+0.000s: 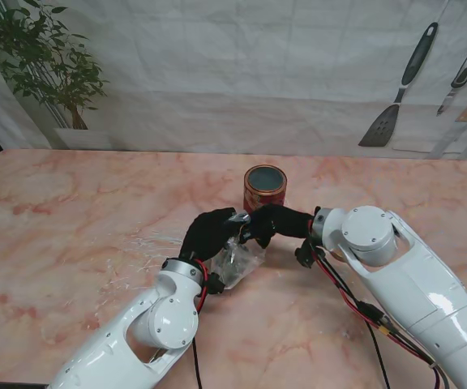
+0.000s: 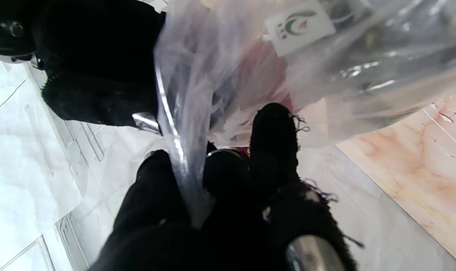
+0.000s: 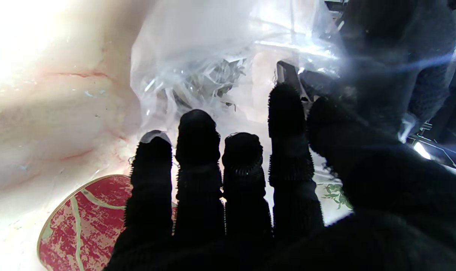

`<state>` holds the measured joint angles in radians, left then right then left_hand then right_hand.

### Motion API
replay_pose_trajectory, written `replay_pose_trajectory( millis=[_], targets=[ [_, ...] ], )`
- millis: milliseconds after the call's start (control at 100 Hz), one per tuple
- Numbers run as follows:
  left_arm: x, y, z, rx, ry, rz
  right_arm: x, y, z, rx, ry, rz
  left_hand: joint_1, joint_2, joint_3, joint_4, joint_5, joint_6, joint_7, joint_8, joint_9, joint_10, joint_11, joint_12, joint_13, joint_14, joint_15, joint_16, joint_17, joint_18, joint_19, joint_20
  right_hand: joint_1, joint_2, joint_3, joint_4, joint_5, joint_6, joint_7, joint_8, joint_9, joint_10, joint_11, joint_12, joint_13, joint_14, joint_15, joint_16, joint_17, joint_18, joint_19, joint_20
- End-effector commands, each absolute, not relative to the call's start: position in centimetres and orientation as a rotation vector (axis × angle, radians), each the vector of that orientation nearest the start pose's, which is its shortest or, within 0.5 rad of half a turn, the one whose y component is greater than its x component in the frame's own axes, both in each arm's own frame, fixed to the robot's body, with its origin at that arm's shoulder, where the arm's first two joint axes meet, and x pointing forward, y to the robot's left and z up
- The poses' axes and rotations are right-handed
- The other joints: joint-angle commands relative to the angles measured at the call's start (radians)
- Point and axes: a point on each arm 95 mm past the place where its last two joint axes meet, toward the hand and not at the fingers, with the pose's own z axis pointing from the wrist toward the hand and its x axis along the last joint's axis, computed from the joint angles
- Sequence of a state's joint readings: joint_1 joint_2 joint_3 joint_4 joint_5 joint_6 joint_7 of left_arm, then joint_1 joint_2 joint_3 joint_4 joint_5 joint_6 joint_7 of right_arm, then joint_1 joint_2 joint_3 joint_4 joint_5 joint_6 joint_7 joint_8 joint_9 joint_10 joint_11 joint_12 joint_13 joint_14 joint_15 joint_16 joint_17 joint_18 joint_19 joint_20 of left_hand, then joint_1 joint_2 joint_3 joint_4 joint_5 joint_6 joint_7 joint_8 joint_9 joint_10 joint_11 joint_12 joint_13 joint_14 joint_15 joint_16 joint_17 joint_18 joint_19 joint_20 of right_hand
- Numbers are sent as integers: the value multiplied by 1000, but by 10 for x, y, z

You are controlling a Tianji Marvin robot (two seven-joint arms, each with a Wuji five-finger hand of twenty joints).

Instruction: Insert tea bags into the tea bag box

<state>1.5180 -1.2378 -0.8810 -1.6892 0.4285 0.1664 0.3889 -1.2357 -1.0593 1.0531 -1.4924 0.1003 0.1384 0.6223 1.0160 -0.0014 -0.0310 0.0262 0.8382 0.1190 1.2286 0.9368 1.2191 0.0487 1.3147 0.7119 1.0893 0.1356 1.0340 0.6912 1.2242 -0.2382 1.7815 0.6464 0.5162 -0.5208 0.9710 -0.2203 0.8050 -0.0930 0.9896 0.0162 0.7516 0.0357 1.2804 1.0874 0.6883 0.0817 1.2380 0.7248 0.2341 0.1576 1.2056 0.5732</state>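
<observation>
- The left robot hand [image 1: 211, 233], gloved in black, is pinching the upper edge of a clear plastic bag [image 1: 240, 261]; in the left wrist view the film runs up between its closed fingers [image 2: 152, 188].
- The right robot hand [image 1: 272, 222], also in a black glove, meets the bag's top from the other side, touching or nearly touching the left robot hand.
- In the right wrist view its four fingers [image 3: 197, 139] stand side by side, held close together, with the thumb beside them against the plastic; I cannot tell whether it truly grips the film.
- The bag hangs from the two robot hands and its lower part rests on the pink marbled desk [image 1: 71, 219], just nearer to me than the hands.
- Tea bags [image 3: 209, 81] lie bunched inside the bag, seen through the film in front of the right robot hand's fingertips; a white tag with a green and red mark [image 2: 299, 26] shows through the plastic beyond the left robot hand.
- The tea bag box [image 1: 264, 188], a round red and gold tin with its mouth open upward, stands on the desk just beyond the right robot hand, apart from the bag.
</observation>
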Motion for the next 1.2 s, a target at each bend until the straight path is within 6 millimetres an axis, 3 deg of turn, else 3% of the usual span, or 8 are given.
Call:
replay_pose_trajectory(
  millis=[0,420,530,540,550,570,920,1190],
  targets=[
    [363,-143,-298,-1683,957,-2058,441,52,-287,-1896,-1436,-1493,61,22,13,3,85,152,115,43,-4,-18,-88,-17,180,136,550,-2,-100,-81,313,-4,15,14,-22,-57,-21,-69,-15,-20,22,-23,34,16,30,-3,33,7,8,7,30,20],
    [357,-149,-294,-1669,946,-2146,439,55,-301,-1943,-1550,-1384,62,22,13,4,84,154,113,42,-6,-15,-91,-18,179,143,535,-8,-100,-73,313,-4,-72,34,-29,-39,-60,-70,-124,14,32,-38,55,37,48,-15,55,10,20,1,53,26],
    [356,-151,-293,-1677,941,-2180,439,59,-303,-1940,-1592,-1369,65,22,14,4,83,157,111,41,-9,-11,-97,-21,180,152,509,-20,-104,-55,313,-19,-159,19,17,13,-37,-44,-208,91,29,-45,59,39,50,-21,56,10,24,0,57,26],
    [356,-152,-293,-1678,940,-2182,439,59,-303,-1939,-1595,-1368,64,22,13,4,83,158,111,41,-10,-11,-98,-22,180,153,508,-21,-104,-53,313,-21,-173,17,26,32,-37,-41,-218,105,28,-48,60,40,51,-24,56,10,25,-1,58,26],
    [356,-152,-293,-1678,940,-2183,439,59,-303,-1939,-1598,-1368,65,22,13,4,83,158,110,41,-10,-11,-98,-22,180,154,507,-21,-104,-52,313,-22,-190,11,32,61,-32,-33,-259,189,27,-49,61,40,51,-26,57,11,27,-1,59,25],
    [356,-152,-293,-1677,941,-2186,438,60,-303,-1939,-1602,-1368,64,23,13,4,83,158,110,41,-11,-11,-99,-23,180,154,506,-22,-104,-51,313,-24,-200,2,34,68,-33,-26,-270,211,27,-49,62,40,52,-25,57,11,28,0,59,25],
    [356,-154,-293,-1672,934,-2199,437,68,-304,-1939,-1675,-1373,65,22,14,4,84,158,110,40,-10,-10,-102,-29,180,159,496,-30,-106,-38,313,-49,-253,-108,-20,48,-17,61,-276,225,7,-53,65,47,50,-36,56,14,37,10,59,24],
    [352,-161,-294,-1675,922,-2276,433,78,-312,-1984,-1666,-1418,67,23,14,6,81,162,107,39,-15,-7,-109,-35,180,165,478,-41,-110,-30,313,-68,-255,-179,51,37,32,79,-236,242,45,-54,81,49,86,-40,76,17,67,20,75,27]
  ],
)
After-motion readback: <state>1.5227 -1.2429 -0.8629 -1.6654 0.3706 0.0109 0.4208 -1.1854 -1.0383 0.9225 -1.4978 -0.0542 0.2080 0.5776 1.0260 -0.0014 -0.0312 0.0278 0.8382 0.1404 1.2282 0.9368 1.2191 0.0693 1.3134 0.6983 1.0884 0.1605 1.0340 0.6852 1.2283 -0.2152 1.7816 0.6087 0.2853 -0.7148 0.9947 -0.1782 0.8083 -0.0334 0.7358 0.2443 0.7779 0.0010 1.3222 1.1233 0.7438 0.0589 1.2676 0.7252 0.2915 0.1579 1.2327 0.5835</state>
